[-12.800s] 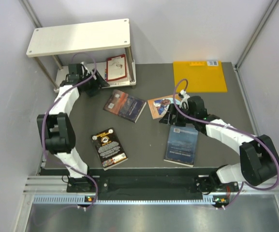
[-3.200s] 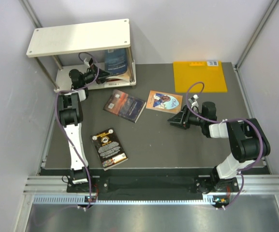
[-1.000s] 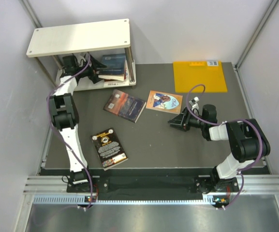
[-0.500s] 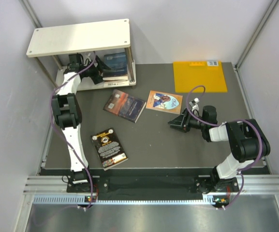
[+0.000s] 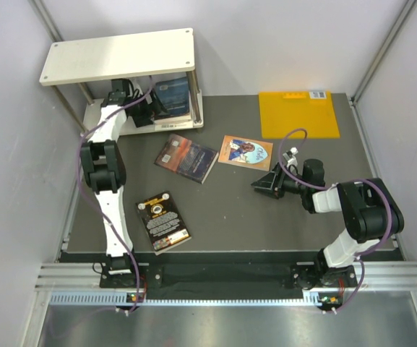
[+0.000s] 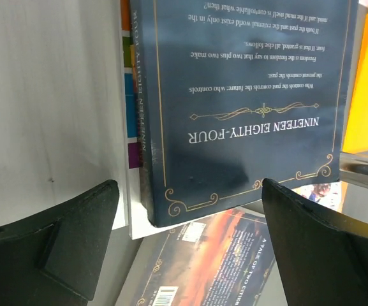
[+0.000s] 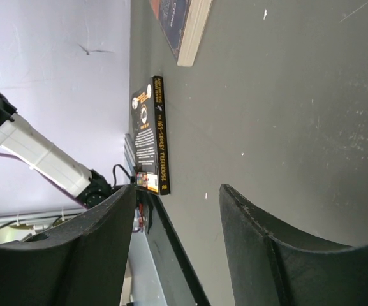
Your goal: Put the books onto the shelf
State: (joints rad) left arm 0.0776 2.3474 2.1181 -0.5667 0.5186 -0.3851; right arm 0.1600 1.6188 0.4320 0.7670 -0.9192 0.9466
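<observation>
The shelf (image 5: 118,56) stands at the back left. In its lower tier the dark blue book (image 5: 173,94) lies flat beside the right leg, with a white-edged book (image 6: 131,95) beneath it. My left gripper (image 5: 147,108) is open just in front of the blue book (image 6: 241,102), not touching it. On the table lie the dark book with reddish glow (image 5: 186,157), the orange-brown book (image 5: 246,152) and the black book with gold (image 5: 163,220). My right gripper (image 5: 262,182) is open and empty, low over the table, right of these books.
A large flat orange-yellow sheet (image 5: 298,113) lies at the back right. Thin metal legs of the shelf (image 5: 194,97) flank the lower tier. Walls close in the table on both sides. The black book (image 7: 153,134) lies far ahead of the right fingers (image 7: 286,255).
The left gripper, open, has shifted right along the lower tier and the dark blue book now lies flat. The right arm has not moved.
</observation>
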